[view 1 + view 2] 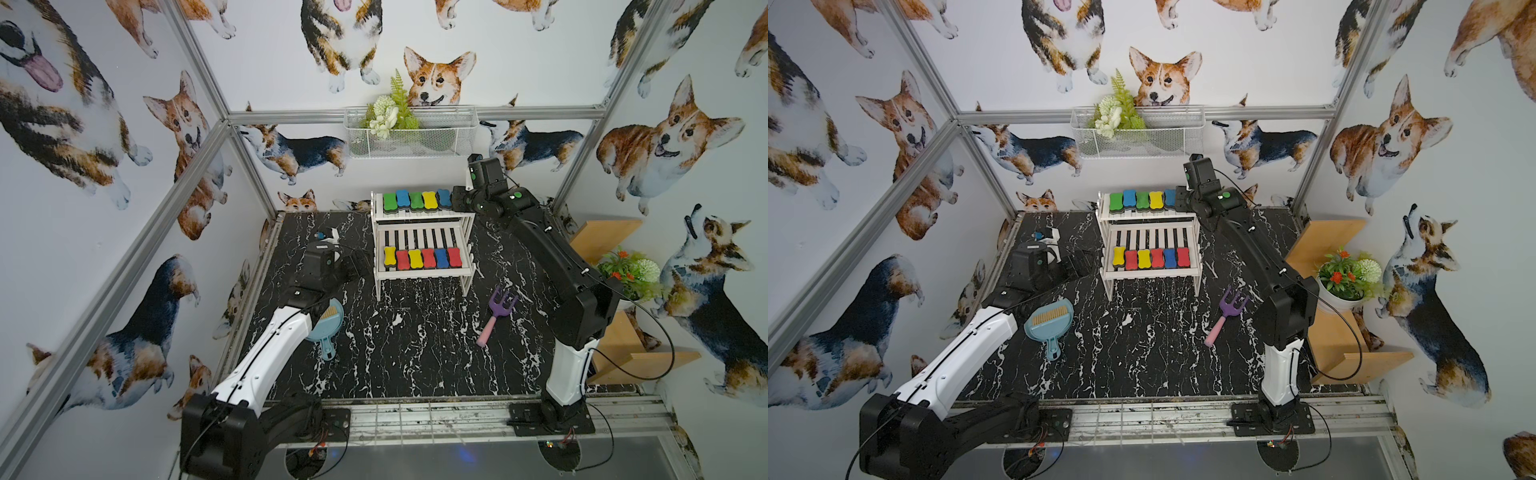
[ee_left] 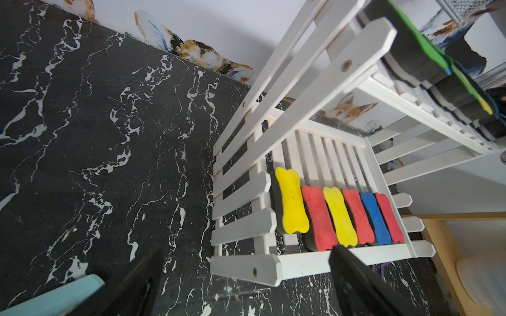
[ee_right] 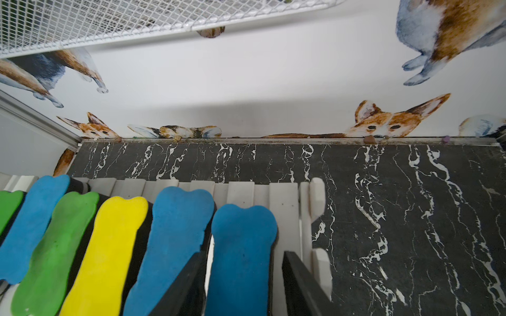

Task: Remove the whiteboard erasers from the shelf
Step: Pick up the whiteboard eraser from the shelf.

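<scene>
Twelve bone-shaped foam whiteboard erasers with dark felt bases, all on the white slatted two-tier shelf at the back of the black marble bench, six per tier. The right claw straddles the end blue eraser on the top tier: spread, a sliver of gap either side, not pinching. The left claw is spread wide and empty, near the lower row. The erasers are probably light, squashy and grippy. Best hold: across the narrow waist, gently, clear of the neighbour.
</scene>
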Controlling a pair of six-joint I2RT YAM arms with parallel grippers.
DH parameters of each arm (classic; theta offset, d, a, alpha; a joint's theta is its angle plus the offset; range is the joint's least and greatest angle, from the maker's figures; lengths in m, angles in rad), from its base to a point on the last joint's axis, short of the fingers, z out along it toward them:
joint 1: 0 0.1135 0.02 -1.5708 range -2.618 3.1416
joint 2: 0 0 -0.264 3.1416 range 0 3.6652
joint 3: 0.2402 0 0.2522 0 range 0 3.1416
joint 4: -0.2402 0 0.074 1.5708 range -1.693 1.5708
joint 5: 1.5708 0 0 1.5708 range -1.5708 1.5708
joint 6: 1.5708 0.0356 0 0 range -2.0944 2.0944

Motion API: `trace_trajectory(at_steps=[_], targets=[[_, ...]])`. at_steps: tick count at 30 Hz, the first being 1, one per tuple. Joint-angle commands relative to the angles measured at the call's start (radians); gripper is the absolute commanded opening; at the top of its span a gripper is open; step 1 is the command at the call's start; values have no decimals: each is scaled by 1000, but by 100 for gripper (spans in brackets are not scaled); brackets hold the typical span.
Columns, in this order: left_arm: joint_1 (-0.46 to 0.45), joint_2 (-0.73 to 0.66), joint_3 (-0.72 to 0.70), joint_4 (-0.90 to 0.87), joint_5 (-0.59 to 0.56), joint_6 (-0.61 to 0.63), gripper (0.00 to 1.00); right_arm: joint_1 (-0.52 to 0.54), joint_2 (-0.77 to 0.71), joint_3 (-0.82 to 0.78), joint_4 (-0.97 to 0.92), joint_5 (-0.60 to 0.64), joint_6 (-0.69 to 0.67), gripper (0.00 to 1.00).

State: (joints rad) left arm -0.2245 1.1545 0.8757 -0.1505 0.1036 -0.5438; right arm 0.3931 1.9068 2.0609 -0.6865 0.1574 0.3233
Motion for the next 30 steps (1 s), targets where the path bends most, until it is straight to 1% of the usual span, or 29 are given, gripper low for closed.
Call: trace_trajectory(at_steps=[1, 6, 8, 9, 14, 21, 23, 25, 30], targets=[[-1, 1, -3, -7, -8, 15, 100, 8, 17, 4, -55, 33, -12, 51], [-1, 4, -3, -7, -7, 12, 100, 10, 16, -3, -58, 39, -1, 48], [-1, 4, -1, -7, -5, 11, 100, 9, 8, -3, -44, 31, -1, 43], [-1, 5, 0, -7, -3, 10, 99, 9, 5, 1, -40, 30, -1, 42], [-1, 7, 9, -12, 4, 6, 100, 9, -5, 43, -26, 12, 3, 41], [-1, -6, 20, -20, 14, -11, 99, 10, -88, 53, -2, -33, 23, 39], [-1, -16, 19, -20, 21, -20, 100, 12, -148, -7, 11, -64, 37, 38], [-1, -29, 14, -19, 27, -27, 100, 22, -236, -115, 59, -84, 56, 38], [-1, -57, 1, -23, 30, -34, 99, 59, -504, -506, 186, -110, 129, 37]])
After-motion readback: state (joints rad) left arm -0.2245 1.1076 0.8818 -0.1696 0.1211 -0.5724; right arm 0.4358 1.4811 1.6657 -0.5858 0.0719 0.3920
